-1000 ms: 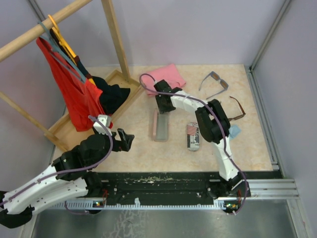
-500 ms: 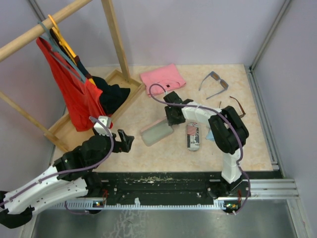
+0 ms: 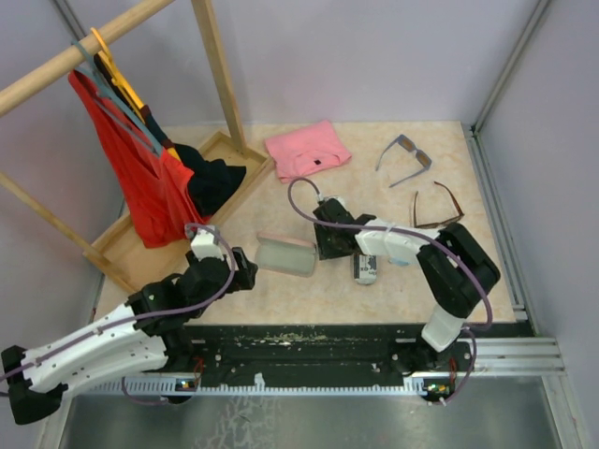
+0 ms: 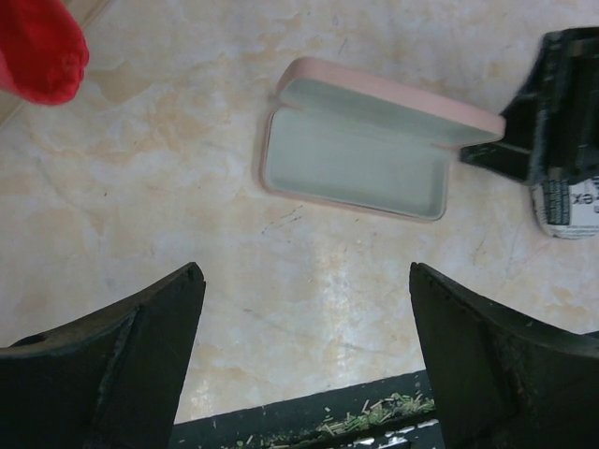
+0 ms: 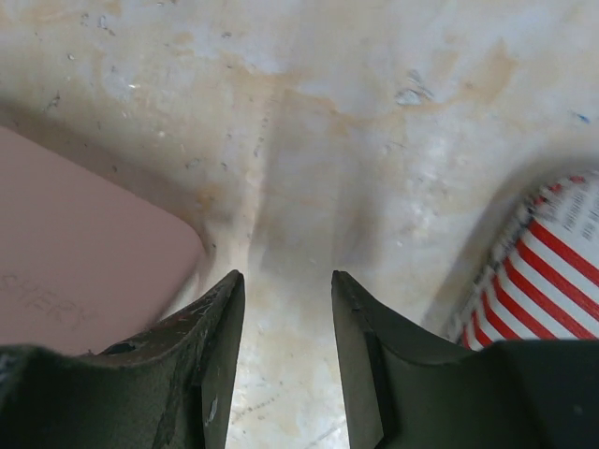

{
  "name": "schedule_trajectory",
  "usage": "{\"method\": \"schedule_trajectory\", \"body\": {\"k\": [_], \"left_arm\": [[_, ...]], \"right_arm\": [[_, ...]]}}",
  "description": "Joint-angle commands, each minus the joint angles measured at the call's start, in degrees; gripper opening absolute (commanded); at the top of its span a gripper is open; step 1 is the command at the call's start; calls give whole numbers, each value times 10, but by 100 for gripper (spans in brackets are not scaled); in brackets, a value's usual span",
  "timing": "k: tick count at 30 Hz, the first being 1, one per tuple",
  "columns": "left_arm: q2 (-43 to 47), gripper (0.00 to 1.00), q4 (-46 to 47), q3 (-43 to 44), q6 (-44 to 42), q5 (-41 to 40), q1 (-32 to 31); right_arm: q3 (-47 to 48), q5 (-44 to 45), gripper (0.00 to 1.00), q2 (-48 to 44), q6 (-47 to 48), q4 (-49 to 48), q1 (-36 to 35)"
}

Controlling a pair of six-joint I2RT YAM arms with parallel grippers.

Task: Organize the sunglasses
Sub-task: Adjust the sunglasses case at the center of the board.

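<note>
The grey-blue sunglasses (image 3: 404, 155) lie at the back right of the table, and the brown-framed sunglasses (image 3: 436, 207) lie folded open just in front of them. Neither gripper is near them. A pink case (image 3: 285, 254) (image 4: 356, 154) lies crosswise in the middle with its lid up and nothing inside. My right gripper (image 3: 324, 245) (image 5: 285, 281) stands low at the case's right end, jaws partly apart with only bare table between them. My left gripper (image 3: 245, 271) (image 4: 304, 309) hovers just left of the case, wide open and holding nothing.
A flag-patterned case (image 3: 366, 267) (image 5: 547, 267) lies just right of my right gripper. A folded pink cloth (image 3: 307, 150) is at the back. The wooden rack with a red garment (image 3: 131, 168) and its tray base (image 3: 122, 245) fill the left. A black rail (image 3: 309, 339) runs along the near edge.
The right gripper swept toward the near side, turning the pink case from lengthwise to crosswise and shifting it left. The left gripper moved down.
</note>
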State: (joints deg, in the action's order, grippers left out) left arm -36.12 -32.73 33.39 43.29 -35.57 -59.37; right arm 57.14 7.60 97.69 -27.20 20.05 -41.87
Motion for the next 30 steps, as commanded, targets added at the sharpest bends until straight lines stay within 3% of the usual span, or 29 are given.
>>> {"method": "schedule_trajectory", "body": {"k": [1, 5, 11, 15, 19, 30], "left_arm": [[-20, 94, 2, -30, 45, -17, -1], [-34, 92, 56, -60, 18, -2, -1], [-67, 88, 162, -91, -29, 5, 8], [-116, 88, 230, -98, -54, 32, 67], [-150, 84, 347, -141, -96, 139, 149], [-249, 76, 458, -156, -138, 193, 183]], "right_arm": [[-29, 48, 43, -87, -25, -38, 1], [-76, 61, 43, -142, -19, -63, 1], [-132, 5, 44, -206, -31, -95, -1], [-164, 4, 44, -230, -61, -105, -18], [-203, 14, 45, -254, -108, -155, -39], [-269, 20, 44, -226, -233, -320, -57]]}}
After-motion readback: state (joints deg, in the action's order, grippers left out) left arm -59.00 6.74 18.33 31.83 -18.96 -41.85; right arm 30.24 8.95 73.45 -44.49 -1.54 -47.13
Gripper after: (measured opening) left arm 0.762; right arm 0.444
